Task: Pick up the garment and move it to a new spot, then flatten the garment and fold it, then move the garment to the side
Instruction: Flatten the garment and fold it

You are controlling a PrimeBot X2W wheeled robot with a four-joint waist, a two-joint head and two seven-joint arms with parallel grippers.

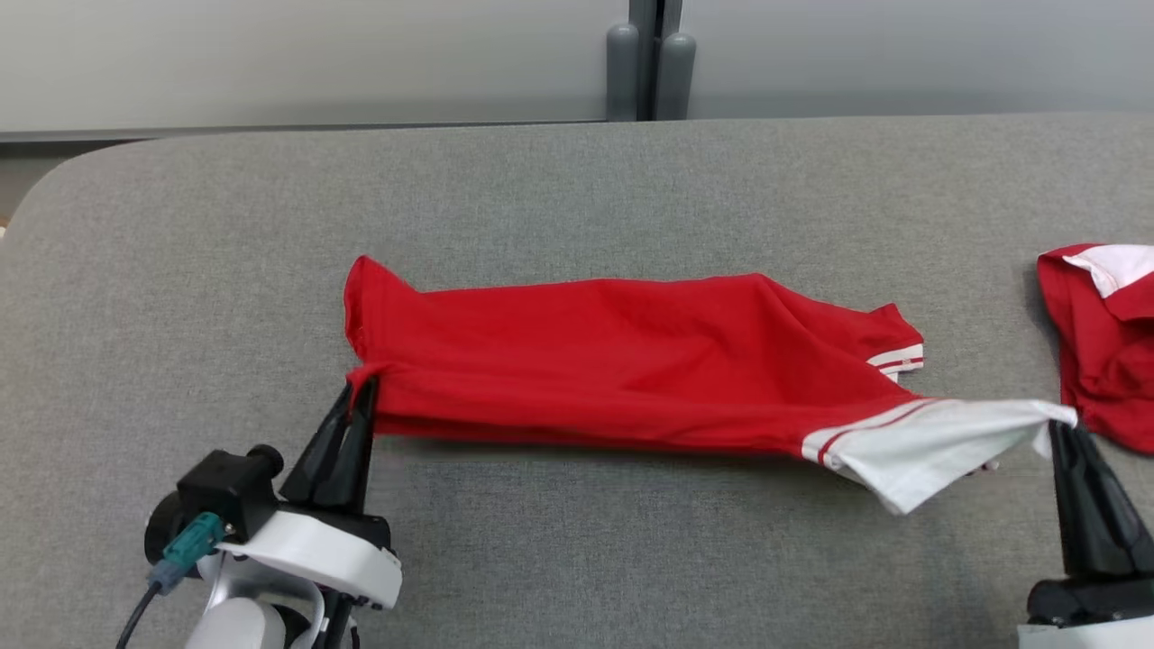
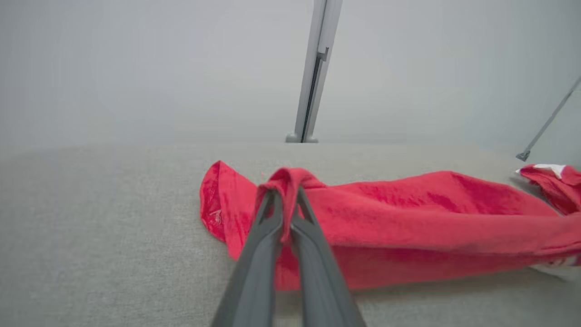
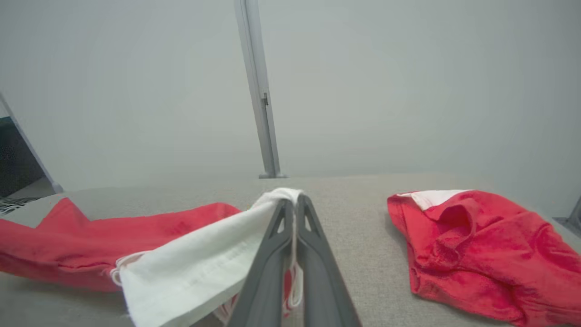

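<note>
1. The garment (image 1: 622, 361), a red shirt with white, red-striped sleeve trim, lies spread on the grey table (image 1: 577, 180). It is on the near side of the grey post (image 1: 651, 72) that stands behind the table's far edge. The shirt's middle is almost straight in front of that post.
2. Its long axis runs across the table, crosswise to the line from the post toward the robot. The plain red end points out to the post's left. The end with the white sleeve band (image 1: 938, 442) points out to the post's right.
3. The left gripper (image 1: 361, 388) is left of the post's line and nearer the robot. It is clamped on a bunch of red cloth at the shirt's near left corner. In the left wrist view the cloth folds over the fingertips.
4. The right gripper (image 1: 1059, 428) is well to the post's right. It is closed on the tip of the white band, which is drawn out to a point.
5. Between the two grips the shirt's near edge runs fairly straight, with a dark shadow under it.
6. A second red garment (image 1: 1104, 351) with a white collar lies crumpled farther right of the post than the right gripper. It is near the pinched white tip, and the right wrist view shows bare table between them.
</note>
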